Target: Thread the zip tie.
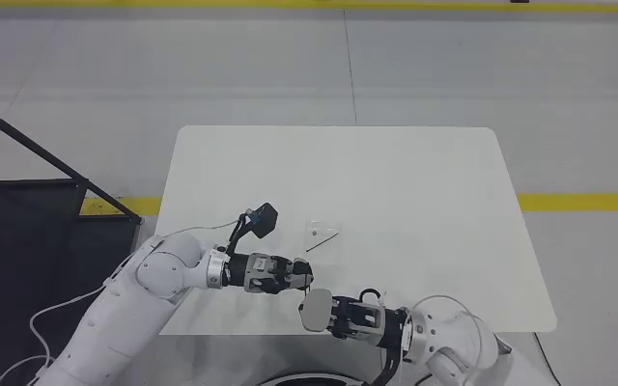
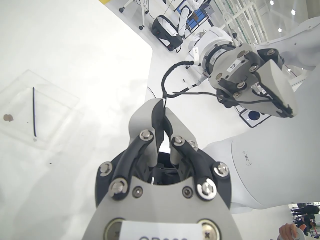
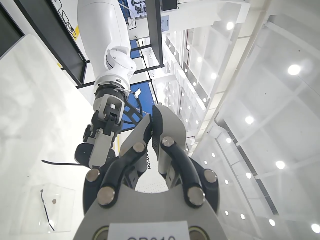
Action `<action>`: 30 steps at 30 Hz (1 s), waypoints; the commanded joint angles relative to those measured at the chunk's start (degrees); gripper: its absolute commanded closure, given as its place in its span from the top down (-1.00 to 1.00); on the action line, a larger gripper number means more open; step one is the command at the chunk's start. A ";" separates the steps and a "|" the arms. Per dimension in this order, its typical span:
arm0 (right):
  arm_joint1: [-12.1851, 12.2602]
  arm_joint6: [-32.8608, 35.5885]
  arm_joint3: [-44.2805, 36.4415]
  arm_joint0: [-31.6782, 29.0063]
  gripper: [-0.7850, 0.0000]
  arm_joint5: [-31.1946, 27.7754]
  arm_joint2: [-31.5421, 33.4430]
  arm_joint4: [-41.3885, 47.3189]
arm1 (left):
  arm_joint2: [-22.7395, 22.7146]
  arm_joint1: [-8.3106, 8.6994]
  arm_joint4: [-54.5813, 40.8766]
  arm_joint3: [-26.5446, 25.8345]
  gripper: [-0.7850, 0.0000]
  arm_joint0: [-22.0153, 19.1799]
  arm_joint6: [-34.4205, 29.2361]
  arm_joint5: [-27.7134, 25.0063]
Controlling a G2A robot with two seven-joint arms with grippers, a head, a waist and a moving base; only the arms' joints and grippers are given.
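Observation:
My left gripper [image 1: 297,273] [image 2: 163,106] hovers over the white table [image 1: 435,193] near its front edge, shut on a thin black zip tie [image 2: 164,112]. In the right wrist view the strip [image 3: 58,163] sticks out sideways from the left gripper [image 3: 83,157]. My right gripper [image 1: 311,311] [image 3: 151,119] hangs a short way off, closer to the front edge, with its fingers pressed together and nothing visible between them; it is also in the left wrist view as the right gripper [image 2: 287,112]. A second black zip tie [image 1: 325,238] [image 2: 34,112] [image 3: 47,213] lies on a clear plastic sheet [image 1: 323,234] [image 2: 57,101] [image 3: 65,196].
A small brown scrap [image 2: 8,117] [image 3: 53,201] also lies on the clear sheet. A black panel [image 1: 39,222] stands beside the table on the left. The table's front edge runs just below both grippers; the far and right parts of the tabletop are bare.

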 commanded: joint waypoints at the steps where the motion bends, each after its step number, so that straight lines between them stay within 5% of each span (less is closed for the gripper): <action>1: -0.06 -0.17 -0.02 -0.07 -1.00 -0.19 0.17 0.02 | 0.00 0.00 0.00 0.00 -1.00 0.00 0.00 0.00; 30: -1.08 -1.29 -0.02 -1.10 -1.00 -2.11 1.66 -0.84 | 0.00 0.00 0.00 0.00 -1.00 0.00 0.00 0.00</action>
